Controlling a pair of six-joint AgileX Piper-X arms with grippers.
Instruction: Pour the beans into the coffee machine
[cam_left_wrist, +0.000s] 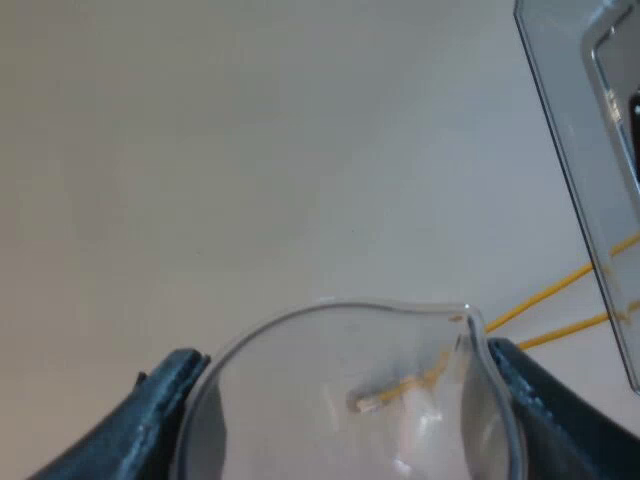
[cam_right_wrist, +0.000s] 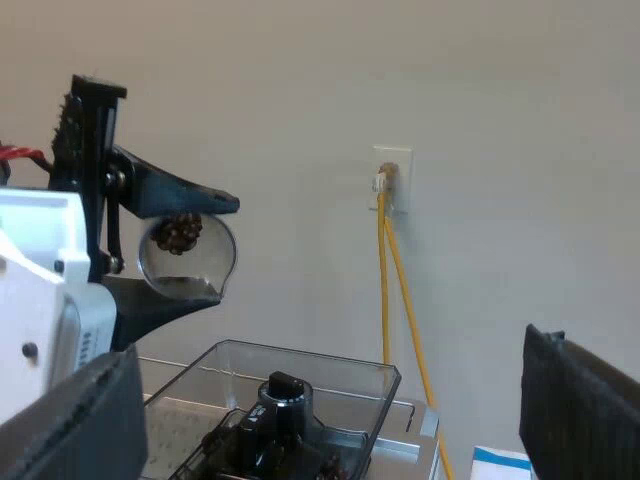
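Measuring glass, clear and round with a small pouring lip, tipped onto its side, with a dark clump of coffee beans inside it. The left gripper has its black jaws pressed against opposite sides of the glass, clamping it in the air, higher than the clear bean hopper on top of the espresso machine and close to one end of it. From the left wrist, the glass's rim sits between the jaws, with a pale wall behind. The right gripper hangs near the hopper, jaws spread wide with nothing held. Yellow cables run down from a wall socket.
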